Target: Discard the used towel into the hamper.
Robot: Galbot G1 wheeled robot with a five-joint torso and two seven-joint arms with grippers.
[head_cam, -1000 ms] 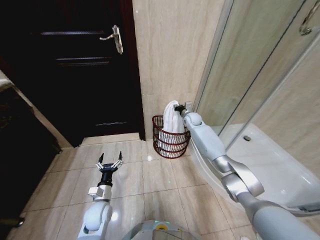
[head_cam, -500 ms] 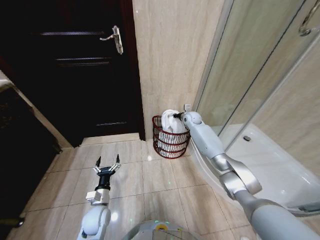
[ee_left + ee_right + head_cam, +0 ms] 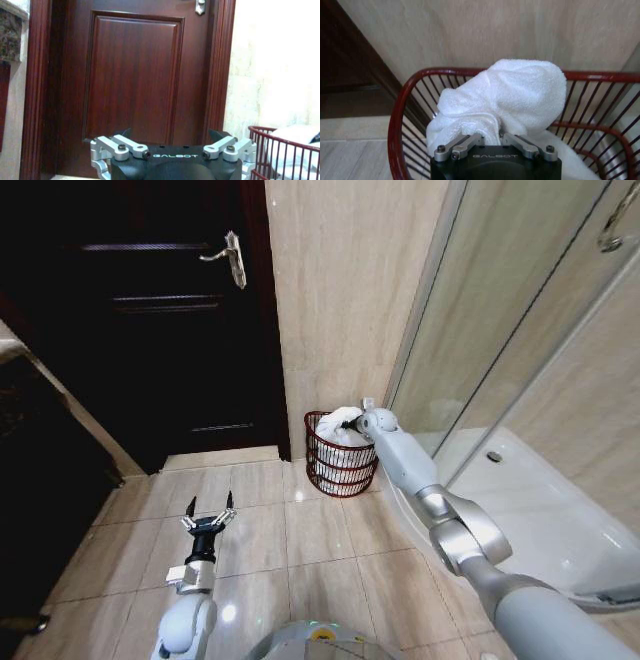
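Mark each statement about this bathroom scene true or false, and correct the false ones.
1. The white towel is inside the hamper. True.
2. The right gripper is shut on the towel. True.
3. The hamper stands in the shower tray. False: it stands on the tiled floor by the wall, between the dark door and the shower tray.
4. The left gripper holds a towel. False: it is open and empty, low over the floor tiles.
5. The door is shut. True.
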